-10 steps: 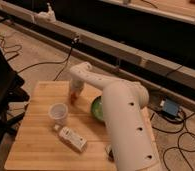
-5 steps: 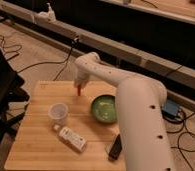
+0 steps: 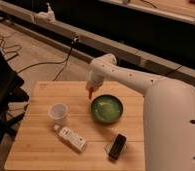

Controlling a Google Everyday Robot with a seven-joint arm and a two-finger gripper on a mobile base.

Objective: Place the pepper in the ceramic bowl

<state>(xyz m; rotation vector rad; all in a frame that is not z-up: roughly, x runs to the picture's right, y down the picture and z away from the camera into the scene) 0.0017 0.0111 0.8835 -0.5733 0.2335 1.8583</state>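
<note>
The ceramic bowl [image 3: 107,108], dark green with a lighter green inside, stands on the wooden table [image 3: 36,150] right of centre. My gripper [image 3: 91,89] hangs from the white arm [image 3: 141,85] well above the table, a little beyond the bowl's far left rim. It is shut on the small orange-red pepper [image 3: 90,93], which points downward from the fingertips, outside the bowl and apart from it.
A small translucent white cup [image 3: 58,112] stands left of the bowl. A white bottle [image 3: 71,138] lies in front of the cup. A black flat device [image 3: 117,146] lies near the front edge. A black chair [image 3: 3,95] is at the left, and cables run across the floor behind.
The arm has swung up and to the right, uncovering the bowl. The gripper with the pepper now hangs by the bowl's far left rim.
</note>
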